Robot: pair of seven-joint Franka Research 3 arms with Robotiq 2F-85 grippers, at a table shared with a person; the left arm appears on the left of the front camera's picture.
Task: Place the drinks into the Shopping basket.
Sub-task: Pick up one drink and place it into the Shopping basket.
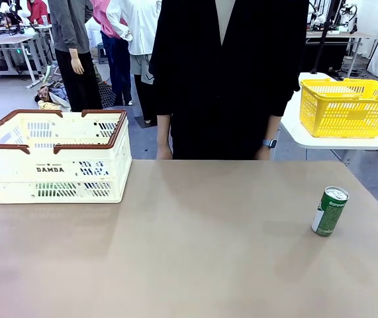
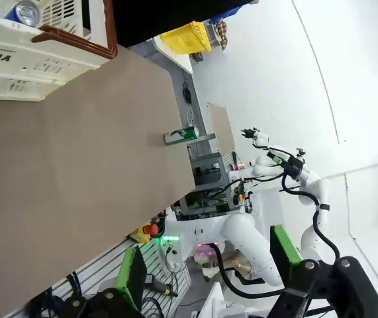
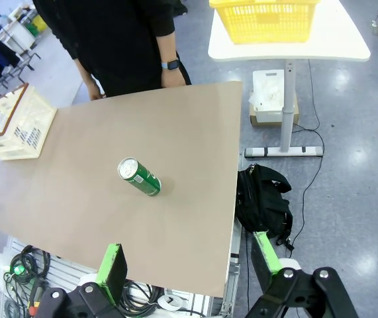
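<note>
One green drink can (image 1: 330, 211) stands upright on the right side of the brown table (image 1: 195, 252), apart from everything else. The right wrist view looks down on this can (image 3: 139, 176), well ahead of my right gripper (image 3: 187, 243), which is open and empty. The cream Shopping basket (image 1: 56, 156) with a brown rim sits at the table's far left. In the left wrist view a blue-and-white can (image 2: 26, 12) lies inside the basket (image 2: 23, 59), and the green can (image 2: 182, 134) is far off. My left gripper (image 2: 207, 246) is open and empty, back from the table.
A person in black stands at the far edge, hands (image 1: 164, 152) hanging by the table. A yellow mesh basket (image 1: 347, 106) rests on a white side table at the back right. A black bag (image 3: 263, 199) lies on the floor beside the table's right edge.
</note>
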